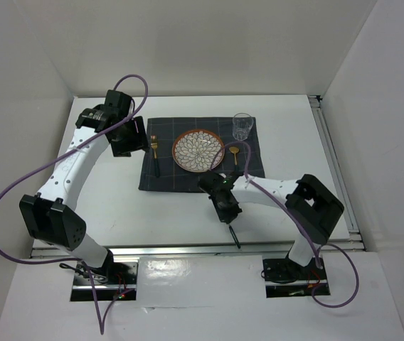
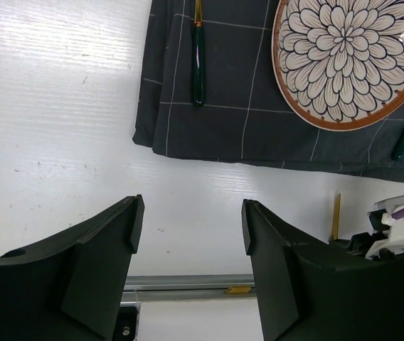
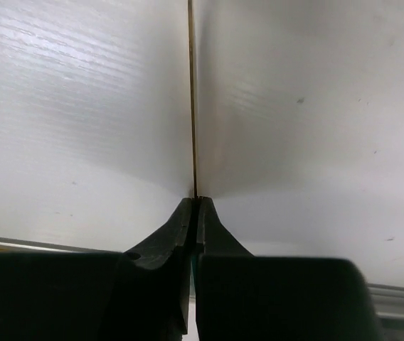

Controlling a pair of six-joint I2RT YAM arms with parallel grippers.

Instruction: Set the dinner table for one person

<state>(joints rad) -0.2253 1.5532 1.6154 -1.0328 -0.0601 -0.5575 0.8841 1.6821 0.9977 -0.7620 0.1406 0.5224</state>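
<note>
— Knife [image 3: 192, 106], is it, in the right hand [image 3: 195, 206]?
— Looks like one. Its own camera shows only a thin gold edge rising from the fingertips [image 3: 181, 224], so I would not swear to it. From above, though, a dark handle sticks out toward the near edge. The hand is clenched tight on that gold strip.
— And the left hand [image 2: 192, 213]?
— Released, holding nothing, over the bare counter [image 1: 166, 213] just left of the mat [image 1: 161, 177].
— Where is the counter in all this?
— Under everything: white, smooth and hard. It bears the mat, with the plate [image 1: 198, 150] in the middle, fork [image 1: 155, 150] to the left, spoon [image 1: 235, 153] to the right, and glass [image 1: 242, 126] at the far right corner. The right hand is over it, just off the mat's near edge.
— How will the knife behave?
— Light and stiff, I judge, but polished metal is slippery, and a flat blade can pivot in a narrow pinch. The thicker handle would be the surer hold. On so slick a counter it may skate; the cloth should grip it better.
</note>
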